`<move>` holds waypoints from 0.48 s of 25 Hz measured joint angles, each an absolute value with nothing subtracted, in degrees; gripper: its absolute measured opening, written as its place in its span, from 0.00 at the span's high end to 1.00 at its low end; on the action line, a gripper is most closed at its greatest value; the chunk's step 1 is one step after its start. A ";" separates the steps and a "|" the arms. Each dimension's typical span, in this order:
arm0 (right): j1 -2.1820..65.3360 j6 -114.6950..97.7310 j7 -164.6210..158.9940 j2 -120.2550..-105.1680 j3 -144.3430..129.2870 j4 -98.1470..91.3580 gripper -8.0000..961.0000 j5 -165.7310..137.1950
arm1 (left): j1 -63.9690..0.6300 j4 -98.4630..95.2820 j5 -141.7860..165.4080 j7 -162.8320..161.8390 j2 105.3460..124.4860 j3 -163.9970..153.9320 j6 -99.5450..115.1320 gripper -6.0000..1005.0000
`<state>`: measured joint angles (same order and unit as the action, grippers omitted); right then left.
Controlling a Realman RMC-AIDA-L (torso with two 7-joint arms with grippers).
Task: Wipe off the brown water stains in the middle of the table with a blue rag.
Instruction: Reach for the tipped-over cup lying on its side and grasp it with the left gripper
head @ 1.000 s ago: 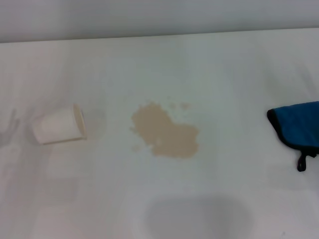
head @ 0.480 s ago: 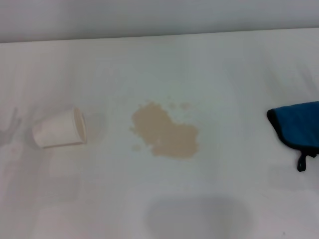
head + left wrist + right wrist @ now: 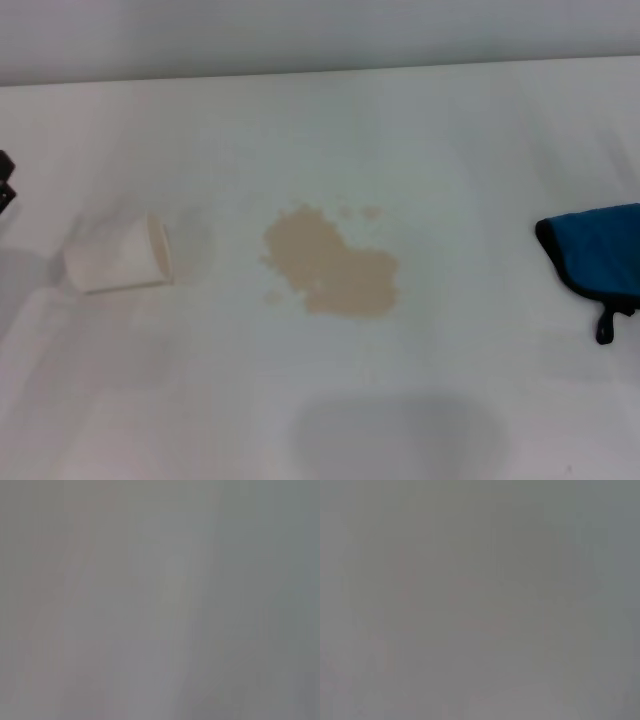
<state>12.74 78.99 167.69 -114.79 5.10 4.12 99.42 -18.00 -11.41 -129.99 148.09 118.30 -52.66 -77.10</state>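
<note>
A: Well, the brown water stains [image 3: 332,266] are sitting right in the middle of the table [image 3: 450,150], one tan blotch with a few droplets around it, and nothing is touching them.

B: And the blue rag [image 3: 598,258] is lying at the table's right edge, partly running out of view, well apart from the spill. That is looking like the right arm's side of things, so my guess is the rag is being kept there for an easy reach.

A: The paper cup [image 3: 118,258] is lying tipped on its side to the left of the blotch, mouth facing the stain. That is reading as the likely source of the spill, though that is only a judgement.

B: A dark sliver of the left gripper [image 3: 5,185] is showing at the far left edge, just beyond the cup. Wide or narrow? It is wide open, though we see so little of it.

A: The right gripper is not appearing at all, and both wrist views are giving only plain grey.

B: So the wiping is not yet starting. The rag needs picking up first, and the cup is sitting close enough to the stain to risk a knock.
</note>
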 joint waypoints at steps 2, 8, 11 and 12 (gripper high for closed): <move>12.74 78.91 167.69 -114.78 5.10 4.04 0.11 99.46 | -17.36 -14.54 -126.26 143.63 118.01 -52.65 -75.75 0.13; 12.74 78.29 167.69 -114.79 5.18 3.86 0.11 99.60 | -14.88 -30.37 -108.72 122.88 116.43 -52.19 -71.70 0.13; 12.74 78.22 167.69 -114.79 5.19 3.80 0.11 99.64 | -13.83 -40.12 -98.37 112.40 115.91 -52.06 -71.50 0.13; 12.75 78.21 167.69 -114.79 5.19 3.78 0.11 99.64 | -13.76 -41.61 -96.63 110.79 115.83 -52.05 -71.51 0.13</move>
<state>12.75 78.21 167.69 -114.79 5.19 3.78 99.64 -13.76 -41.61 -96.63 110.79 115.83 -52.05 -71.51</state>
